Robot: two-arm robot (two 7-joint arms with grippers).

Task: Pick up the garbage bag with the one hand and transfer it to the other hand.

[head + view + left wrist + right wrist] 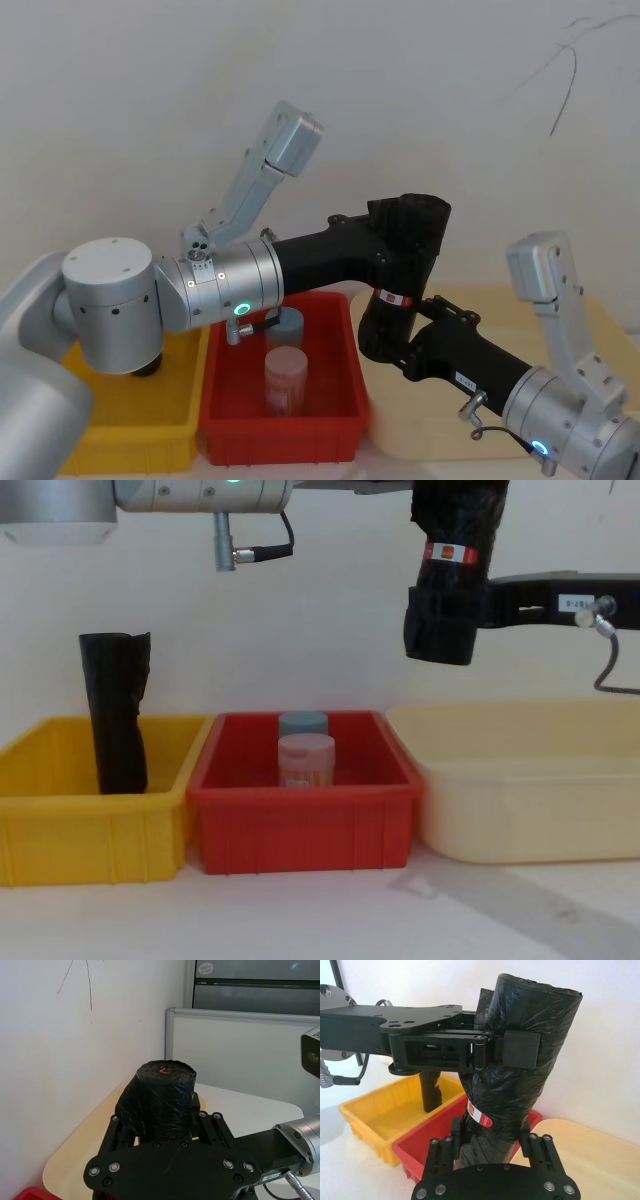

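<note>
White wall backs the head view, where the garbage bag (402, 275) stands upright in mid-air, the left claw (400, 235) clamped on its upper part and the right claw (395, 345) closed on its lower part. Right wrist view: a left pad (520, 1050) presses it. Chest view: it hangs above where the red bin (300, 830) meets the cream bin (520, 820)

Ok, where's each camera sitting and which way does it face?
Head: high, looking down; both arms meet at the garbage bag over the cream bin's end beside the red bin.
Chest: low, looking across the red bin; left arm overhead.
Left wrist: along the left gripper at the bag's top.
Right wrist: along the right gripper, up the bag.
Head and chest share that bin.
</note>
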